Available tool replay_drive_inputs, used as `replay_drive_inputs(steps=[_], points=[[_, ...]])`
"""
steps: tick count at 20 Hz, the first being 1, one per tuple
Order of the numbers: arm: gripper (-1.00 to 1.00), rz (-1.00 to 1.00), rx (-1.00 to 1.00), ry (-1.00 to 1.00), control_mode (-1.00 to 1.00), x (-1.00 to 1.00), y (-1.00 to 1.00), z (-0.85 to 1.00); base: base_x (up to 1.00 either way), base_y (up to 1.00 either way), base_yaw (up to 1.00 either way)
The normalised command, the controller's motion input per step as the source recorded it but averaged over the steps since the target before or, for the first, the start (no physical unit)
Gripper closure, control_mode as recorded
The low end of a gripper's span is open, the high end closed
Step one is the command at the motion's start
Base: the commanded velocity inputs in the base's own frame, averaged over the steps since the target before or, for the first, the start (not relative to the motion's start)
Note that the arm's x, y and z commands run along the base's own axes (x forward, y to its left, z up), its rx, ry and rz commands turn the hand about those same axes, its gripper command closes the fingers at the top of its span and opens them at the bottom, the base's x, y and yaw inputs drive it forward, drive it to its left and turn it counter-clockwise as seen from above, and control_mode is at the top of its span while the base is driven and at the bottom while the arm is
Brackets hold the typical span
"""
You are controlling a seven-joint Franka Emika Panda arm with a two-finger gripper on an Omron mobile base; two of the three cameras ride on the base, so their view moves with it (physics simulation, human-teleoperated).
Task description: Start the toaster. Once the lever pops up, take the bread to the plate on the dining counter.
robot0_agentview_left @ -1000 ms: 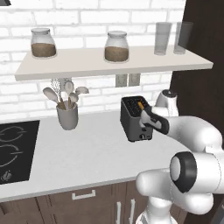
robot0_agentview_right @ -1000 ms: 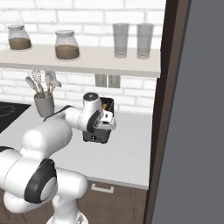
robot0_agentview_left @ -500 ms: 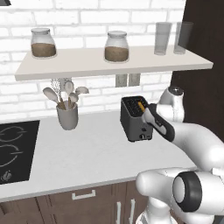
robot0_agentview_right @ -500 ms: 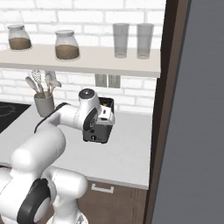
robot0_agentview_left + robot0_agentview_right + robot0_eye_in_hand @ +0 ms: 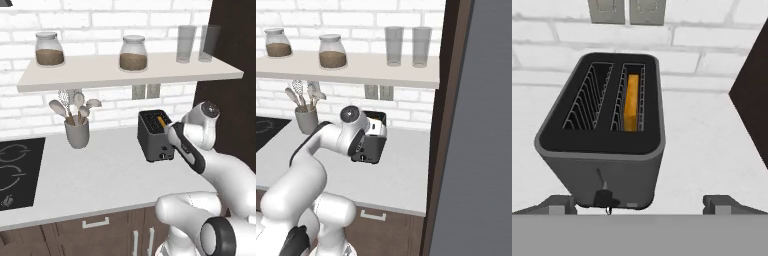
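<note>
The dark grey toaster (image 5: pixel 602 145) stands on the white worktop against the brick wall, also seen as the toaster (image 5: pixel 154 136) and the toaster (image 5: pixel 373 142). The orange-brown bread (image 5: pixel 631 102) sits deep in its right slot, a sliver of the bread (image 5: pixel 162 121) showing from the left. A small dark lever knob (image 5: pixel 603 194) sits low on the near end face. My gripper (image 5: pixel 644 205) is open, its two fingertips (image 5: pixel 562 204) spread wider than the toaster, just in front of that end and holding nothing. The gripper (image 5: pixel 169 131) hangs at the toaster's near right corner. The plate and dining counter are out of view.
A grey crock of utensils (image 5: pixel 77 131) stands left of the toaster, with a black hob (image 5: pixel 15 170) beyond it. The shelf (image 5: pixel 125 75) above carries jars and glasses. A tall dark cabinet (image 5: pixel 227 55) closes the right side. Wall sockets (image 5: pixel 627 10) sit behind the toaster.
The arm's upper joints have sunk and swung right while the hand stayed at the toaster's near end. The jaws stayed open. Toaster and bread have not moved.
</note>
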Motion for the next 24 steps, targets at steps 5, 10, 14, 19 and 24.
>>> replay_drive_inputs(steps=[5, 10, 14, 19, 24], points=[[-1.00, 0.00, 0.00, -0.27, -1.00, 0.00, 0.00, 0.29, 0.00, 0.00, 0.00], [-1.00, 0.00, 0.00, -0.05, -1.00, 0.01, 0.00, 0.01, 0.00, 0.00, 0.00], [-1.00, 0.00, 0.00, 0.00, -1.00, 0.11, 0.00, 0.03, 0.00, 0.00, 0.00], [-1.00, 0.00, 0.00, 0.00, -1.00, 0.12, 0.00, 0.10, 0.00, 0.00, 0.00], [-1.00, 0.00, 0.00, 0.00, -1.00, 0.11, 0.00, 0.09, 0.00, 0.00, 0.00]])
